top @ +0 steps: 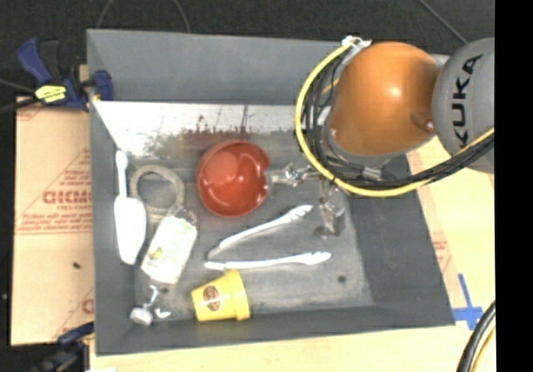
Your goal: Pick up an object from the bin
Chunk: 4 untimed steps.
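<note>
The gripper [326, 202] is seen low inside the bin [191, 62], under the orange cover of the wrist. Whether it is open or closed cannot be told, and nothing can be made out in its hold. Just beside it, on the side away from the arm, lies the tip of a pair of white plastic tongs [265, 230]. The two thin arms of the tongs run away from the gripper and meet at a far end that is well apart from it. A red bowl [233, 179] stands right at the gripper, a little beyond the tongs towards the back wall. A yellow cup [221, 298], a white packet [171, 250] and a white scoop [129, 225] are found further off, past the far end of the tongs. The red bowl is judged the likeliest thing to be picked, being nearest. The tongs may be expected to be light, smooth and rather slippery, and springy rather than stiff. If only one arm is pinched near its tip, the rest is likely to swing or slide out. A hold across one arm nearer its middle would probably balance better. Since the arms lie flat against the floor of the bin, the gripper would need to be brought right down for them to be caught.
</note>
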Tool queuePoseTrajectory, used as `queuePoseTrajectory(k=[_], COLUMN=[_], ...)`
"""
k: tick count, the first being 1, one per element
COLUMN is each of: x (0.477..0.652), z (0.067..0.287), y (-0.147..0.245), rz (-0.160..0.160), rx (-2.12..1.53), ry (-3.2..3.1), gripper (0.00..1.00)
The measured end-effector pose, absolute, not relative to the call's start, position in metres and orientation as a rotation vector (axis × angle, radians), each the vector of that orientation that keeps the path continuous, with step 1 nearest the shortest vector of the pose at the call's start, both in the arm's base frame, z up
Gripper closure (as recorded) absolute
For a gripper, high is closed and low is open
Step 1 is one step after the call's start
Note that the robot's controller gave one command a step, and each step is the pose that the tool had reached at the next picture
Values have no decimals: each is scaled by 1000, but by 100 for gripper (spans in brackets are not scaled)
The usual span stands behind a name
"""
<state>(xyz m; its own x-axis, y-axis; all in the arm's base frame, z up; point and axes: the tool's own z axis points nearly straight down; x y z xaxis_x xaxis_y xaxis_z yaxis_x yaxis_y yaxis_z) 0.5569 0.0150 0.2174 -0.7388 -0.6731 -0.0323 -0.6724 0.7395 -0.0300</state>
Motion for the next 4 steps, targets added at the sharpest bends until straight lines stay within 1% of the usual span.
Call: queuePoseTrajectory(k=[1, 2, 3, 4], x=[594, 596, 586, 610], z=[116, 178, 93, 136], y=[27, 34, 12, 42], rz=[-11, -26, -6, -39], rx=[-1279, -1015, -1255, -1300], ry=[2842, 2915, 2858, 2785], gripper=[0, 0, 0, 0])
